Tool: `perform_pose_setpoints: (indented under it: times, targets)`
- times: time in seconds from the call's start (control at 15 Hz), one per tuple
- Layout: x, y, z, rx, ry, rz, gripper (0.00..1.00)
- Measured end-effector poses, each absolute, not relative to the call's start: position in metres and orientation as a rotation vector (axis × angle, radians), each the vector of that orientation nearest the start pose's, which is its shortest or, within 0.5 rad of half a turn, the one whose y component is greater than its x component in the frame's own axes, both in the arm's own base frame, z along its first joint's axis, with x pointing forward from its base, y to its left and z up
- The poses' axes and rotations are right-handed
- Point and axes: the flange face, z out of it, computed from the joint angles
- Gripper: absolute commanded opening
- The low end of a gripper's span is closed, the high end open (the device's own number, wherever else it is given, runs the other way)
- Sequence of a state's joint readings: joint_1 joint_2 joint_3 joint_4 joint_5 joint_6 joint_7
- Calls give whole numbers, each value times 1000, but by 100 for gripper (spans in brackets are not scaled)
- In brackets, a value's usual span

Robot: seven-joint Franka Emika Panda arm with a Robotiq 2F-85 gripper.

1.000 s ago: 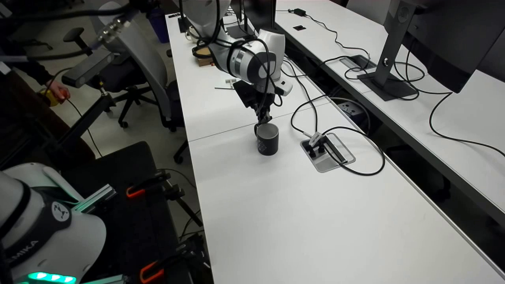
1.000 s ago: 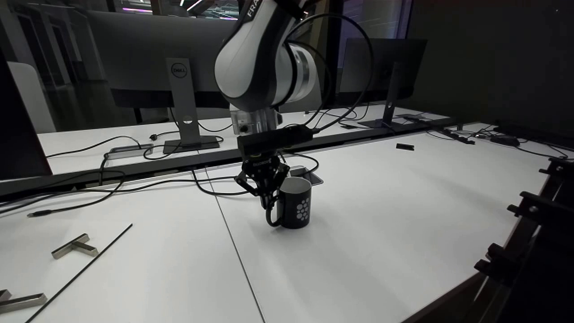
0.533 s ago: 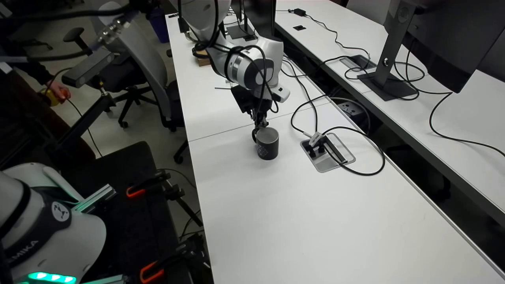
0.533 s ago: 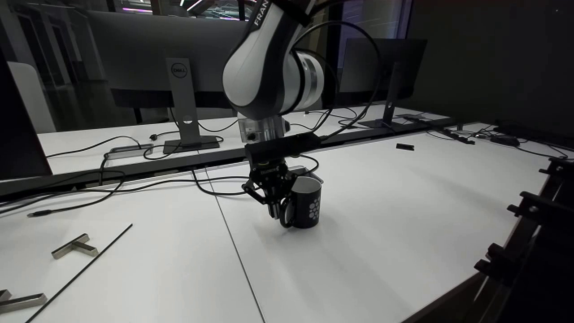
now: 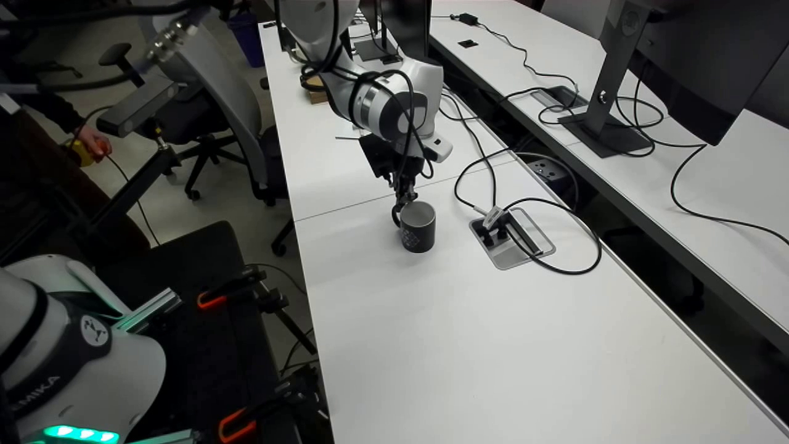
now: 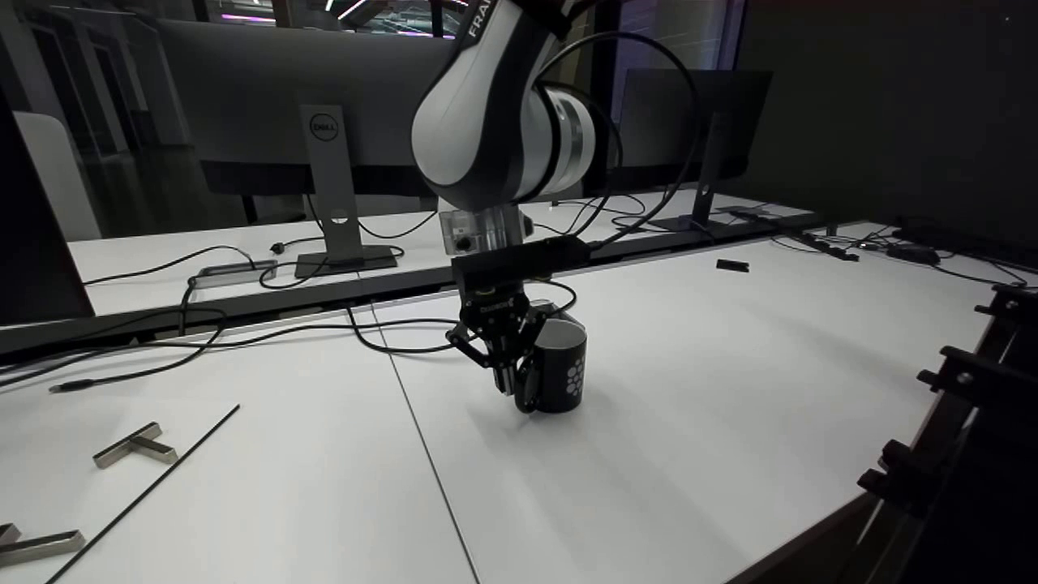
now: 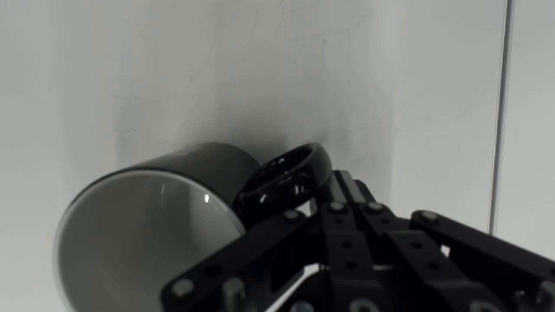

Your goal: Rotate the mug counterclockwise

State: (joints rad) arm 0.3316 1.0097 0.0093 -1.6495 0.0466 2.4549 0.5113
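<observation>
Two slim, metal-faced fingers (image 7: 352,186) of the black pincer (image 7: 344,187) sit pressed together, narrow, with nothing held between them. They stand on the outer side of the glossy black loop handle (image 7: 282,190), seemingly touching it. The step appears to be turning by a nudge there. Without a grip, the fingers could slip past the curve, or stray into the loop and snag.

Just beyond, the dark grey-black cylindrical mug (image 6: 559,369), pale-dotted and white inside, stands upright on the smooth white worktop (image 6: 649,454). A push aimed through its middle would likely slide it without turning it; one on the wrong side of the handle would twist it clockwise. Too high a shove might tip it, and fingers set too low could scrape the worktop.

Farther off, in an exterior view, lies the flat grey metal cable box (image 5: 508,256), with a looped black cable (image 5: 600,246) arching past it. Should the mug skid that way, it could catch there.
</observation>
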Motion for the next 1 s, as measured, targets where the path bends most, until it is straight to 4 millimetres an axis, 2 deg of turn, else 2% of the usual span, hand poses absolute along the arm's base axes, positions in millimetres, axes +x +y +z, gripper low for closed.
perform_pose_setpoints:
  times: [0.4,1.0]
  targets:
    - [584,206,7,-3156,355,341,0]
    - [567,196,-7,-3106,437,332,0]
